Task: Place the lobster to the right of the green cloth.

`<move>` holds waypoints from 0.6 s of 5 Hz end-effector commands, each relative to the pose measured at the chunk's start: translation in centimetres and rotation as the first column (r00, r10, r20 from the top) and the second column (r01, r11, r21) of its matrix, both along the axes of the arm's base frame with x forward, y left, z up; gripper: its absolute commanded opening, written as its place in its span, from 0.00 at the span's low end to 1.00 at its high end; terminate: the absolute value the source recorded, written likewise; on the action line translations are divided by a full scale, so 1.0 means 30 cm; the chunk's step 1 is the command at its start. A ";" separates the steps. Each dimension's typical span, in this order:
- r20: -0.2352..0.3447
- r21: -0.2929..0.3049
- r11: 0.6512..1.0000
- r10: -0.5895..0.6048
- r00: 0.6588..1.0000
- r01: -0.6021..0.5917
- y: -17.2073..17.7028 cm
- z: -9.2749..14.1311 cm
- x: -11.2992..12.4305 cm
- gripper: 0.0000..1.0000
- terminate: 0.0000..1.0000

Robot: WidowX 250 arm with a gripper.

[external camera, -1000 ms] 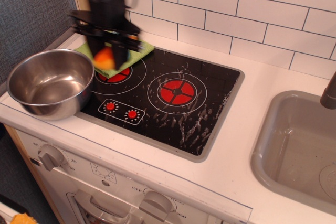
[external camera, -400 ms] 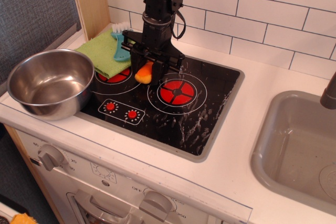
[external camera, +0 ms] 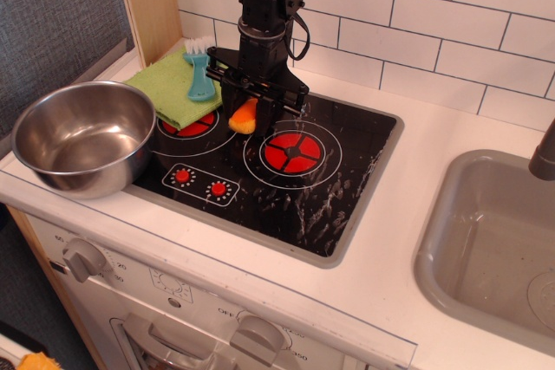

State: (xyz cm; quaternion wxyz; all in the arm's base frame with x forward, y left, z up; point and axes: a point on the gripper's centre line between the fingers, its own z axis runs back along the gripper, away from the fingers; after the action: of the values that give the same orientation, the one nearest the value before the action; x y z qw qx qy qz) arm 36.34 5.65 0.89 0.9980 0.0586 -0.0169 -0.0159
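Lobster [external camera: 244, 116] on glossy black hob [external camera: 347, 162], just right of green cloth [external camera: 169, 88].
Gripper [external camera: 257, 101] directly above the small orange-yellow plastic toy; whether the jaws grip it, I cannot tell.

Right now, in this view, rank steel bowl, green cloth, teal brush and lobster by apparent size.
1. steel bowl, clearly largest, though nearest the camera
2. green cloth, partly hidden
3. teal brush
4. lobster
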 end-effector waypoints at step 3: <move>0.131 -0.072 0.997 -0.021 0.991 0.030 0.056 0.228 -0.068 1.00 0.00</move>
State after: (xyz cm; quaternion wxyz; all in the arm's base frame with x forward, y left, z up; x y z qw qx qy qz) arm 34.48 6.99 5.75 0.9983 0.0123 -0.0507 -0.0272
